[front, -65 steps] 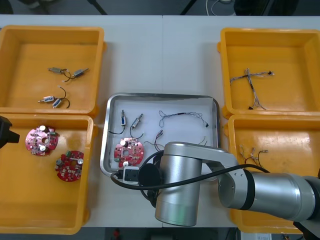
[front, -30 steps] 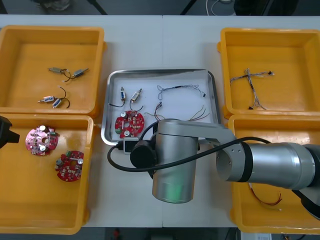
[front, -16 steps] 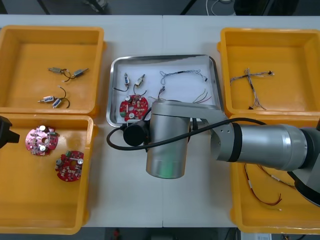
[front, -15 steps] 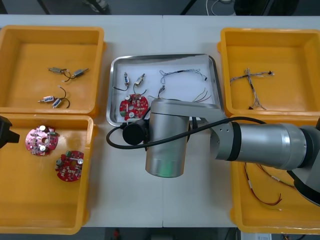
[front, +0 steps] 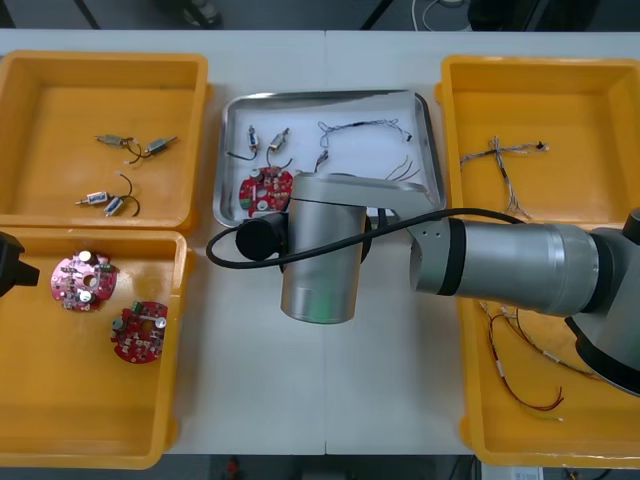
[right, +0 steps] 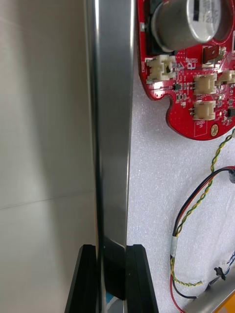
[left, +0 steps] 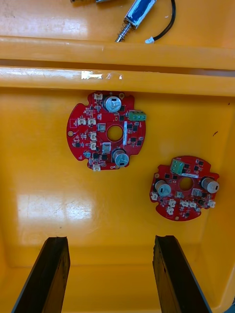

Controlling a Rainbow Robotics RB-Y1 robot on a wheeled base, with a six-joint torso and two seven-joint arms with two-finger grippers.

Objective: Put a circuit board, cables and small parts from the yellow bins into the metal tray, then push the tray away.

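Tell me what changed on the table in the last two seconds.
The right gripper, jaws shut on the near rim of the metal tray, pushed it away from the robot; its circuit board, cables and small parts rode along. The yellow bins and the left gripper over the near left bin stayed put.

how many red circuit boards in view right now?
3. Near left yellow bin holds two: one board and another board beside it. A third board lies in the metal tray, whose rim the right gripper grips; that arm may hide more.
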